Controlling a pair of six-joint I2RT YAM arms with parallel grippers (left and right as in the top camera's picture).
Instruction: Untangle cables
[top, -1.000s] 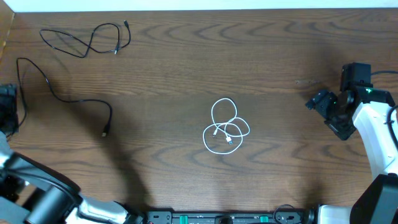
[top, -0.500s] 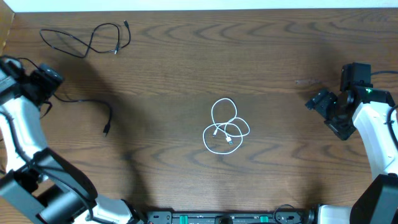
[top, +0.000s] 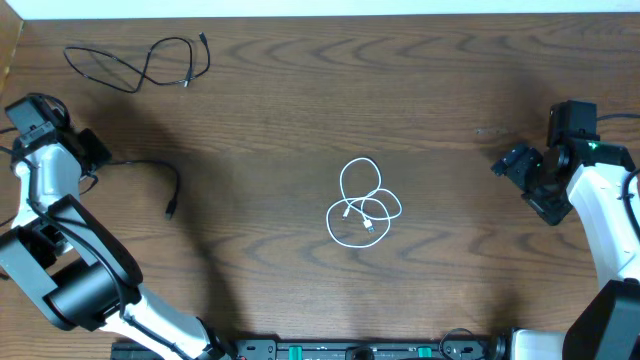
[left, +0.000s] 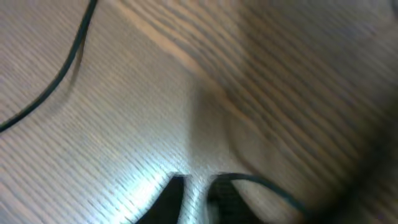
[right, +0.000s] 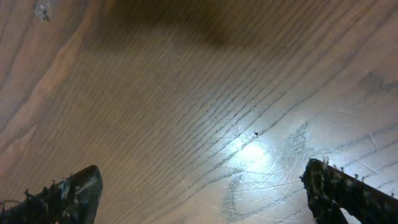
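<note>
A white cable (top: 362, 205) lies coiled in loose loops at the table's middle. One black cable (top: 140, 62) rests spread out at the far left corner. A second black cable (top: 160, 167) runs right from under my left gripper (top: 92, 152). In the left wrist view my left gripper (left: 198, 186) is shut low over the wood, with only a thin sliver of table between its fingers. A black cord (left: 267, 185) curves away beside its right finger, and another stretch of black cord (left: 62, 81) crosses the upper left. My right gripper (top: 510, 165) (right: 202, 186) stands open at the right, holding nothing.
The table's far edge (top: 320, 14) runs along the top of the overhead view. The arm bases and a black rail (top: 360, 350) sit along the near edge. Bare wood (right: 205, 93) fills the right wrist view.
My left arm has swung in from the left edge to over the second black cable's left part, and its jaws have closed. The right arm and the white cable have not moved.
</note>
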